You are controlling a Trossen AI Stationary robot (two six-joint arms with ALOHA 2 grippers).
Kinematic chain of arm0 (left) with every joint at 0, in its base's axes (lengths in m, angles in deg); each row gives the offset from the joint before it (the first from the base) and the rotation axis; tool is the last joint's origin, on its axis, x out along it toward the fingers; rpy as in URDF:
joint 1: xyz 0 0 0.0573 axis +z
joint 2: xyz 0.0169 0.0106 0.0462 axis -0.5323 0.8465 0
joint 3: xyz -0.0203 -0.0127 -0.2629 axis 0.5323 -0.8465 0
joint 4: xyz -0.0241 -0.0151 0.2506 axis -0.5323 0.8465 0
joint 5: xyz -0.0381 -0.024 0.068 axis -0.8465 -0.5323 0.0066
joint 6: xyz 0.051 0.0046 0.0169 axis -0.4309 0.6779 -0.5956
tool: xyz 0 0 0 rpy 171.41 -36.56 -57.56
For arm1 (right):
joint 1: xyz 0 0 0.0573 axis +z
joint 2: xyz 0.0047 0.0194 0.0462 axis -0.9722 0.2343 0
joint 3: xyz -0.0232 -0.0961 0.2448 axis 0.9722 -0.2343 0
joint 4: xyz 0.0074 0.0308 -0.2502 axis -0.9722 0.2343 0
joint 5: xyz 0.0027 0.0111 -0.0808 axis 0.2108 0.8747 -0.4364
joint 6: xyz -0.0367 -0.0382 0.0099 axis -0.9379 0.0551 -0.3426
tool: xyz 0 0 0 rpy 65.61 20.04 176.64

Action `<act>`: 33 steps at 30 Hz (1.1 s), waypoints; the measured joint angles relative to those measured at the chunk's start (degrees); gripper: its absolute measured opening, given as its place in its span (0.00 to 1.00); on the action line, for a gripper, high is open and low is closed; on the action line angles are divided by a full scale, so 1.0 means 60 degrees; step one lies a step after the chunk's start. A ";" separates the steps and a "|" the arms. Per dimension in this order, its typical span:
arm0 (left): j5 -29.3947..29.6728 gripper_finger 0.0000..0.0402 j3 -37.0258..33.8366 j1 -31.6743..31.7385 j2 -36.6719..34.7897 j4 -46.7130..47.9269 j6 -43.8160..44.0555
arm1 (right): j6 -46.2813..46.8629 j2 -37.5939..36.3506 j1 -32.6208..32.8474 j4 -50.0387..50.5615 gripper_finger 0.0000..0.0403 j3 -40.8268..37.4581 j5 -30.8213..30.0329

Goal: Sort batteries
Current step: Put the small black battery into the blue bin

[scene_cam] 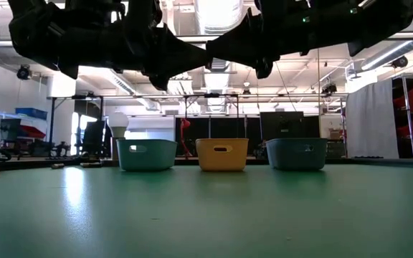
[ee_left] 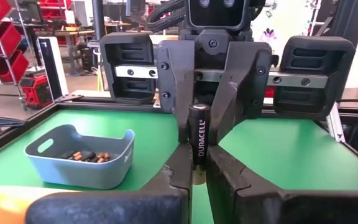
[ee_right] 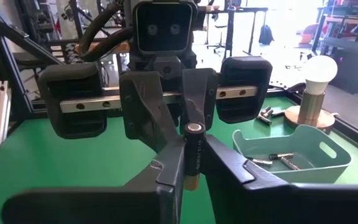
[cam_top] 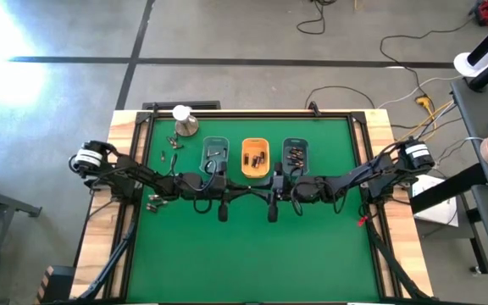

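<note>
One dark battery (ee_left: pixel 199 134) marked DURACELL stands upright in the air over the middle of the green table (cam_top: pixel 252 254). My left gripper (ee_left: pixel 199 180) and my right gripper (ee_right: pixel 191 179) face each other, both level and both shut on it. In the high view they meet nose to nose, left gripper (cam_top: pixel 239 193) and right gripper (cam_top: pixel 259 193), just in front of the orange tray (cam_top: pixel 255 158), and the battery is hidden there. Other batteries lie in the trays, and a few lie loose on the table at the far left (cam_top: pixel 166 152). My left gripper pinches the battery's round side (ee_left: pixel 198 163) between its two fingers, coming level from the table's left. The battery stands upright across the fingers, lifted clear of the table. My right gripper pinches the same battery's round side (ee_right: pixel 192 163) between its two fingers, coming level from the table's right. The battery's top end (ee_right: pixel 194 128) shows above the fingers. It stays upright and clear of the table.
Three small trays stand in a row behind the grippers: teal left (cam_top: pixel 216 157), orange, teal right (cam_top: pixel 295 155). A metal dome with a white ball (cam_top: pixel 185 123) stands at the far left. More loose batteries (cam_top: pixel 154 203) lie near the left arm. The green table's near half lies open.
</note>
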 joint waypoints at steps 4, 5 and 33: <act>0.0004 0.02 0.0000 0.0004 0.0000 -0.0005 -0.0009 | 0.0000 0.0000 0.0004 0.0007 0.07 0.0002 0.0000; 0.0004 0.02 0.0000 0.0004 0.0000 -0.0003 -0.0009 | -0.0004 0.0000 0.0000 0.0011 0.07 0.0000 0.0000; 0.0106 0.02 0.0011 0.0073 0.0000 -0.0009 -0.0189 | 0.0493 0.0007 -0.0315 -0.0175 0.05 -0.0015 0.0016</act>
